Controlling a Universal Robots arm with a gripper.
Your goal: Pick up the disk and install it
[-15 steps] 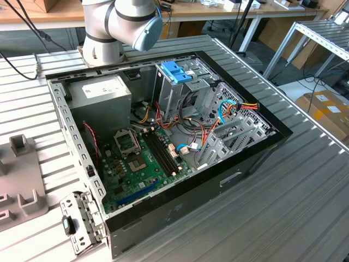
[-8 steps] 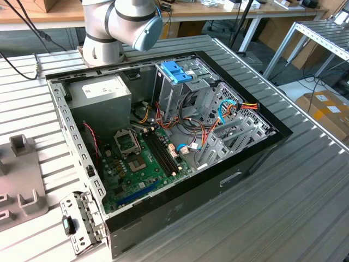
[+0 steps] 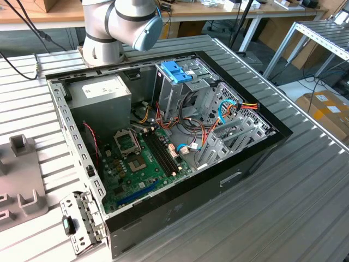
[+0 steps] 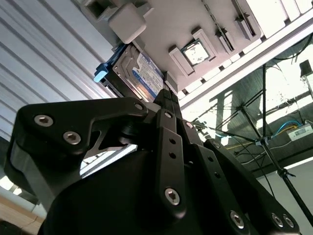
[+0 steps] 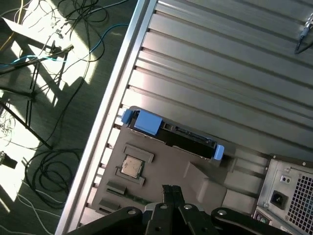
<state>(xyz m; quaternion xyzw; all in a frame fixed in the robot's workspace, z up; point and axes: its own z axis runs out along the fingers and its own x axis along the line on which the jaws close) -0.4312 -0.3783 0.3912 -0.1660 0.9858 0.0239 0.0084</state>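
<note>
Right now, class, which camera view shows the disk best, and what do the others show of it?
The first wrist view: the disk sits unobstructed at the edge of the grey holder, with both blue carrier ends visible. The second wrist view shows its labelled face and one blue tab, its near end hidden behind the gripper.

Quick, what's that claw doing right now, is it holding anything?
The gripper: closed, holding nothing; the disk rests in the grey holder, not gripped.
</note>
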